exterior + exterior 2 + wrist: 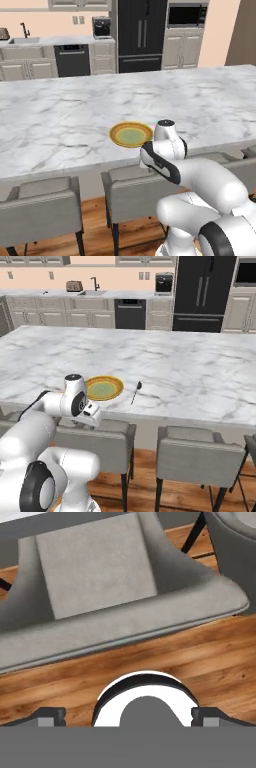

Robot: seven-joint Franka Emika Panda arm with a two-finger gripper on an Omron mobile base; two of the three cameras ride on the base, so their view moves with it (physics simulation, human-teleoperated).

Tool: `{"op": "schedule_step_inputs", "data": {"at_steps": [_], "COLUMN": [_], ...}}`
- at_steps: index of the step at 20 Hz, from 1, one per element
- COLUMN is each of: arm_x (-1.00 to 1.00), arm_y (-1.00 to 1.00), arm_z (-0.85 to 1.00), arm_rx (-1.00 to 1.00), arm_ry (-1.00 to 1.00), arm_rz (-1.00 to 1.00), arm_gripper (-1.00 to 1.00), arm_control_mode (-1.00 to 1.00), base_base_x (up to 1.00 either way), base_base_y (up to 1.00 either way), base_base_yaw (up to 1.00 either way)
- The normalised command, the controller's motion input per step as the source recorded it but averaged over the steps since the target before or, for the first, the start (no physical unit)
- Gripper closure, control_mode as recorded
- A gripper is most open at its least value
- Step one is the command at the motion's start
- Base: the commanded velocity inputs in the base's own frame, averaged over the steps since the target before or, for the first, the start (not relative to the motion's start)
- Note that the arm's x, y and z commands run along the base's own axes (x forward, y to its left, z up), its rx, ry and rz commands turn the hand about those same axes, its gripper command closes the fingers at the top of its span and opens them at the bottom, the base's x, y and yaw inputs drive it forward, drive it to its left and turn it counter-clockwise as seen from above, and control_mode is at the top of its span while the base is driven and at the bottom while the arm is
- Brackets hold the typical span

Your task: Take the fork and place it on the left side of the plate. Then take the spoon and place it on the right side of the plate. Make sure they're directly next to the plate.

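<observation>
Plate [104, 388] near the island [200, 371] front edge. Spoon [136, 392] lies just right of the plate, not touching. Fork unseen. Fingers [50, 716] released, empty, aimed down at a chair [95, 567]. Judged: nothing confirmed placed.

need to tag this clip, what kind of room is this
A home kitchen, rendered. A large marble island counter has grey stools along its near edge, and the back wall holds a black fridge, a dishwasher and a sink. A yellow plate sits on the island.
</observation>
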Motion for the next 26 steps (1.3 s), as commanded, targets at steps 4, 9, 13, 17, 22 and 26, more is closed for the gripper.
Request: {"op": "schedule_step_inputs", "data": {"at_steps": [4, 9, 13, 17, 22, 26], "arm_x": [0.00, 0.00, 0.00, 0.00, 0.00, 0.00], "arm_y": [0.00, 0.00, 0.00, 0.00, 0.00, 0.00], "arm_z": [0.00, 0.00, 0.00, 0.00, 0.00, 0.00], "arm_rx": [0.00, 0.00, 0.00, 0.00, 0.00, 0.00], "arm_ry": [0.00, 0.00, 0.00, 0.00, 0.00, 0.00], "arm_rz": [0.00, 0.00, 0.00, 0.00, 0.00, 0.00], "arm_gripper": [-1.00, -1.00, -1.00, -1.00, -1.00, -1.00], "arm_control_mode": [1.00, 1.00, 1.00, 1.00, 1.00, 1.00], "base_base_x": [-0.01, 0.00, 0.00, 0.00, 0.02, 0.06], "base_base_y": [0.94, 0.94, 0.94, 0.94, 0.94, 0.94], "base_base_yaw": [0.00, 0.00, 0.00, 0.00, 0.00, 0.00]}}
